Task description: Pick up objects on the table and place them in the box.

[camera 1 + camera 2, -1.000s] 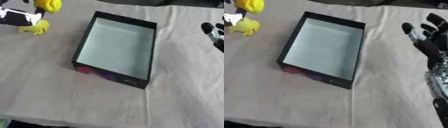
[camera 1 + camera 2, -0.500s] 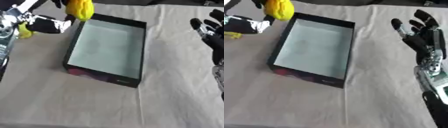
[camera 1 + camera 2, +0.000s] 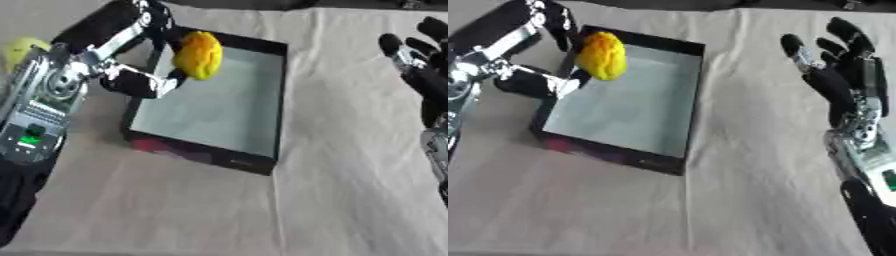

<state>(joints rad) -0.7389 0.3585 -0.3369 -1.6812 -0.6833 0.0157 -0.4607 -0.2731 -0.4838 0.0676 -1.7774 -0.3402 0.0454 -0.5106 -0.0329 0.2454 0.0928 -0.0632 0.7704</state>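
A black shallow box (image 3: 262,155) with a pale bottom lies on the cloth. My left hand (image 3: 131,60) reaches in from the left, its fingers and thumb pinching a yellow lumpy object (image 3: 199,55) that hangs over the box's far left corner. A second yellow-green object (image 3: 21,47) shows at the far left, partly hidden behind my left arm. My right hand (image 3: 842,75) is held open at the right, fingers spread and pointing up, well away from the box.
A pale wrinkled cloth (image 3: 341,165) covers the table. A dark strip runs along the far edge. Bare cloth lies between the box and my right hand and in front of the box.
My left hand has carried the yellow object from the far left to above the box's far left corner. The view has shifted, so the box sits further left in the picture.
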